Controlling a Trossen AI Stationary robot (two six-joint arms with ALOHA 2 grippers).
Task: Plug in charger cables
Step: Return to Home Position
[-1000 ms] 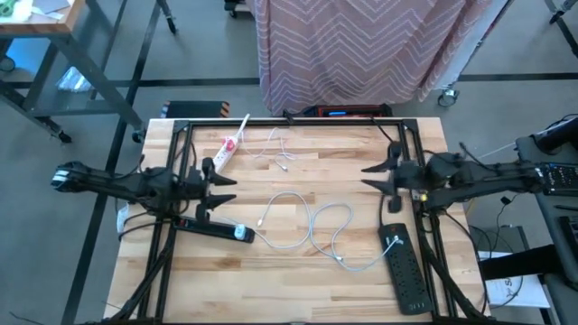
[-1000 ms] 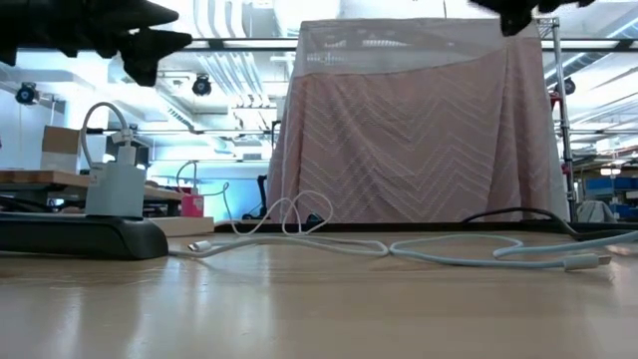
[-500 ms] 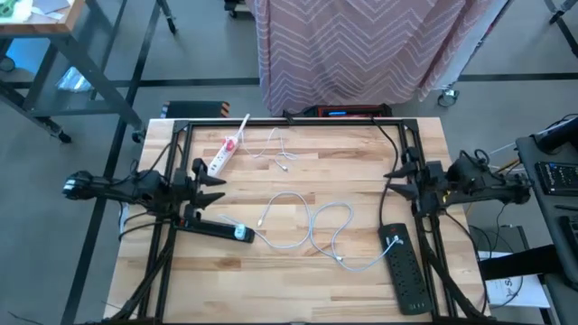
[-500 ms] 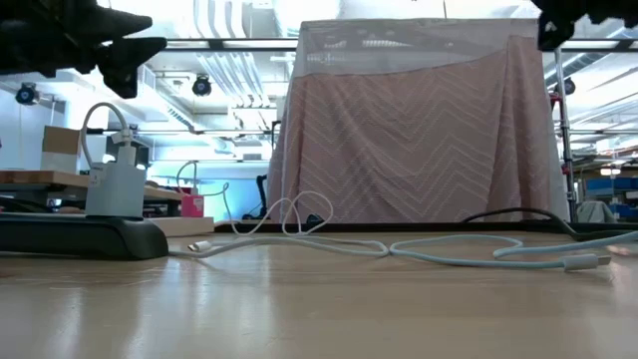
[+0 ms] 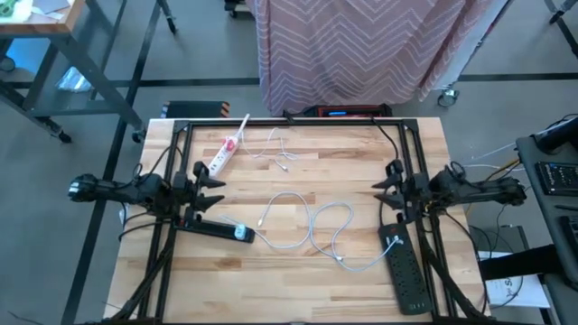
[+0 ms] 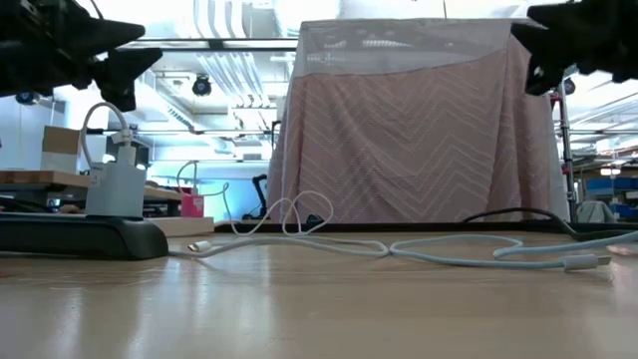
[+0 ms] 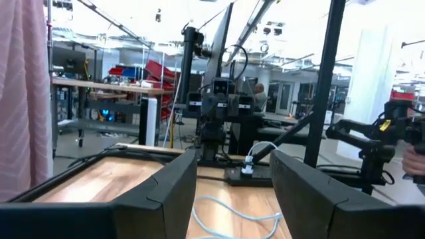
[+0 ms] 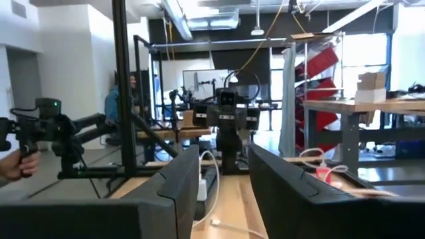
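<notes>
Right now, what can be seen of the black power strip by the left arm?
The black power strip is a long, dark, plastic-looking bar lying flat on the wooden table near its left edge. A pale blue plug block stands upright in its inner end, a white cable arching from its top. The left gripper hangs above, not touching.

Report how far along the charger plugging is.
Done: a pink plug sits in the white power strip, and a light blue plug in the left black strip. In hand: nothing; the left hand and right hand hover open at the sides of the table. Left: apparently only parking the arms; the white cables lie with free ends loose.
</notes>
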